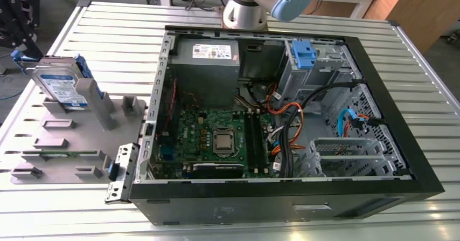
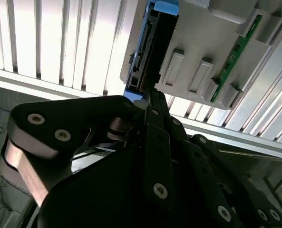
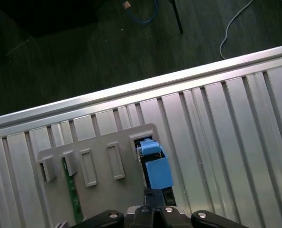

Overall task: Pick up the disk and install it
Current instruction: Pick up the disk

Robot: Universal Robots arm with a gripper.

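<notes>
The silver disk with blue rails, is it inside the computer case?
Out: the disk stands on edge in the grey holder beside the black case.

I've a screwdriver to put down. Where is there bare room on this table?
Bare table slats lie beyond the holder, on the exterior view's left of the case; also a strip on that view's right of the case, and one nearest the camera. Crowded: the holder with the disk, and the case's inside, full of cables.
</notes>
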